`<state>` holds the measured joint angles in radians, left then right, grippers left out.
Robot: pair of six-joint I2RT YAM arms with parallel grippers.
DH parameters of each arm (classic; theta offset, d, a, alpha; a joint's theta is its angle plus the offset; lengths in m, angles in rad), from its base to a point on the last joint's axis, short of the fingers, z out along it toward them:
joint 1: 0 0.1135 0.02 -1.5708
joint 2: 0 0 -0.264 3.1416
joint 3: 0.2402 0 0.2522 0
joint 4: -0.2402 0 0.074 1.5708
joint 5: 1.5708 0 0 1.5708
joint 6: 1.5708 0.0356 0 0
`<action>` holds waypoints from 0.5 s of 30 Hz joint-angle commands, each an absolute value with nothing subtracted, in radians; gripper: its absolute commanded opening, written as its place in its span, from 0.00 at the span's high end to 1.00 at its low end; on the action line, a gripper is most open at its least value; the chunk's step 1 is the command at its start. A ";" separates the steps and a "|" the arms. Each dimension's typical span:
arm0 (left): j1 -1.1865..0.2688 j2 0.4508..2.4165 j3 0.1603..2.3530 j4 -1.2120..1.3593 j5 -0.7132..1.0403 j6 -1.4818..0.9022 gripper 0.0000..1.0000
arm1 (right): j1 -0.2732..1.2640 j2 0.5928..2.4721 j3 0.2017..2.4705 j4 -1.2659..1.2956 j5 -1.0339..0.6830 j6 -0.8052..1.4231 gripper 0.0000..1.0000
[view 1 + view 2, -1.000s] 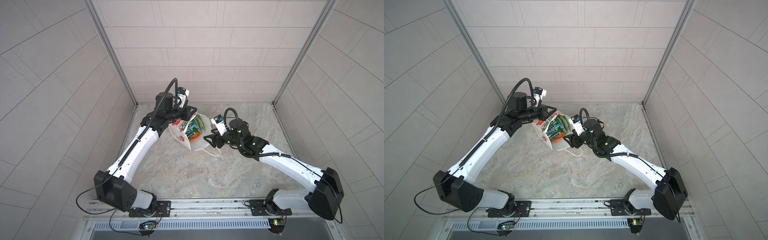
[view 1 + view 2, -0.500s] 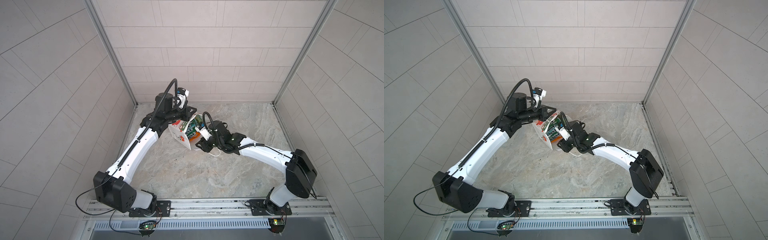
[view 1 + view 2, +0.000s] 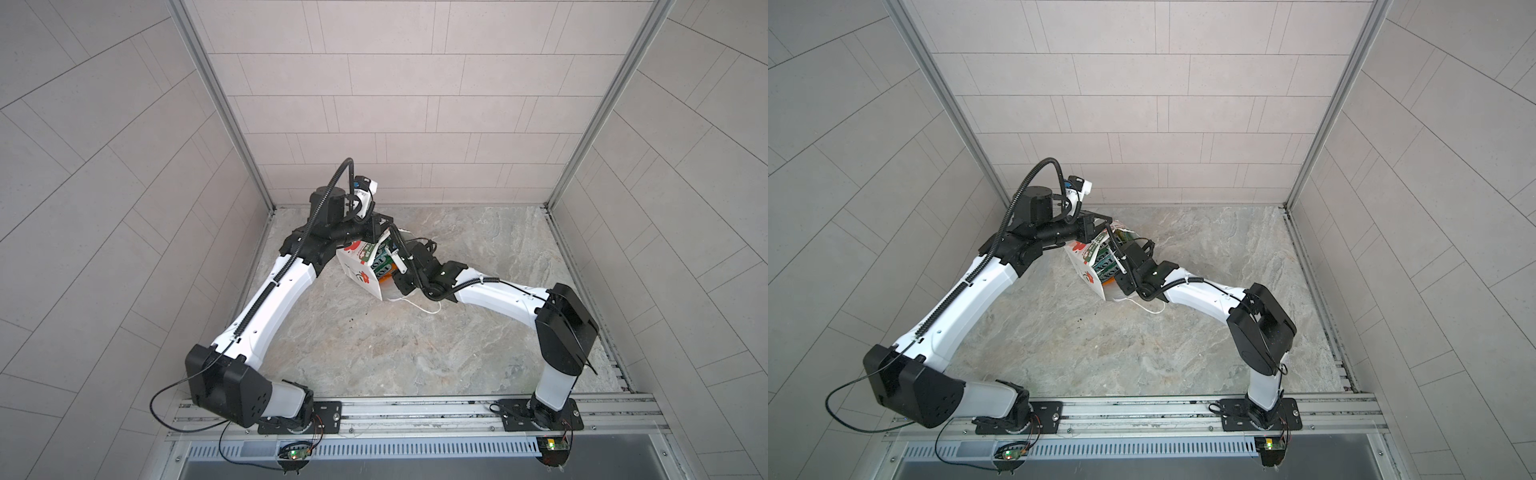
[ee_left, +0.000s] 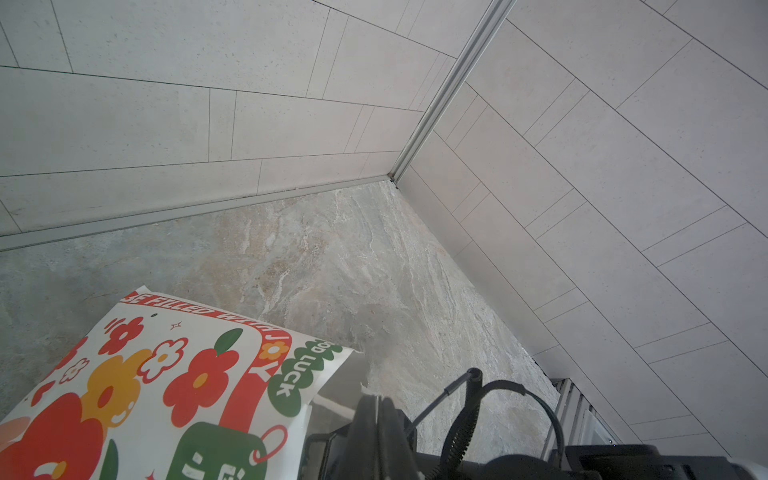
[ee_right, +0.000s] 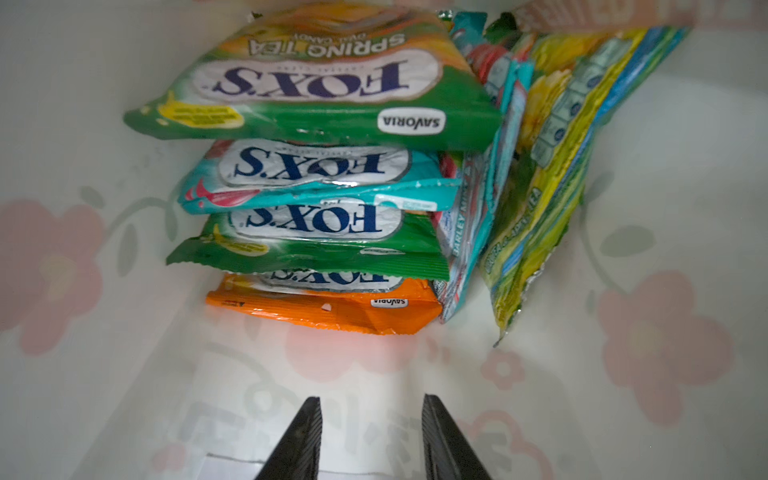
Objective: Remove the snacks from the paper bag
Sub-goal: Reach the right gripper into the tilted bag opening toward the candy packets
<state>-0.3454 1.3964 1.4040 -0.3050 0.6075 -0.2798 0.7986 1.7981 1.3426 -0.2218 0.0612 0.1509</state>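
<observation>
We note: right tool (image 5: pixel 370 399) tips visible in wrist view only; both top views hide them inside mouth of paper bag (image 3: pixel 359 270). Jaws parted, nothing between them, short of snacks (image 5: pixel 324 166). Left tool (image 4: pixel 380 405) closed, pinching bag's upper rim; contact partly cut off at frame edge. Bag lies tilted on marbled bench (image 3: pixel 374 353), mouth toward right arm. All snacks inside: four flat, glossy, crimp-edged, stacked green, teal, green, orange; two more edgewise against stack, print hard to read. Bag paper thin, flower print showing through walls. White cord handle (image 3: pixel 424 306) trails on bench.
</observation>
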 commanded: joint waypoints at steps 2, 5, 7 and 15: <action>-0.349 1.352 1.403 -0.260 0.627 -0.281 1.00 | 0.805 1.828 1.360 -0.148 0.148 0.150 0.60; -0.348 1.351 1.402 -0.259 0.627 -0.281 1.00 | 0.805 1.855 1.368 -0.109 0.183 0.157 0.61; -0.348 1.350 1.402 -0.260 0.629 -0.282 1.00 | 0.805 1.873 1.372 -0.083 0.213 0.170 0.63; -0.348 1.347 1.400 -0.258 0.631 -0.279 1.00 | 0.804 1.943 1.408 -0.045 0.320 0.207 0.64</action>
